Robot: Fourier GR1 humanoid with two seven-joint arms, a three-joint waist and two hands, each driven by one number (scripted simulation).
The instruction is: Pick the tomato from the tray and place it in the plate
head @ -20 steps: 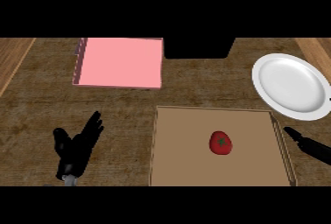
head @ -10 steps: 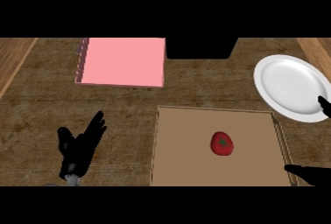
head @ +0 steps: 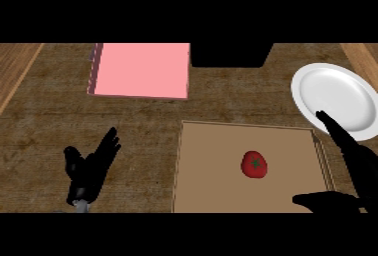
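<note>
Red tomato [head: 255, 164] with a green stem mark, lying a little right of the middle of a brown tray [head: 214, 165] at the near edge of the desk [head: 125, 125], right of centre. Touched by nothing.

White plate [head: 336, 97] at the desk's right edge, just beyond the tray's far right corner, bare.

Right robot hand [head: 347, 165] over the tray's right rim, spread wide: long fingers [head: 332, 127] stretched straight toward the far edge, tips overlapping the plate's near rim in the view, thumb [head: 314, 200] pointing left across the tray's near right corner. Nothing held; tomato well clear of it to the left.

Left robot hand [head: 88, 167] near the desk's near edge, left of the tray and apart from it, fingers straight and pointing up toward the far right, open and at rest, holding nothing.

Pink shallow open tray at the far edge, left of centre, well apart from the brown tray. Black box [head: 229, 55] just beside it to the right, also at the far edge.
</note>
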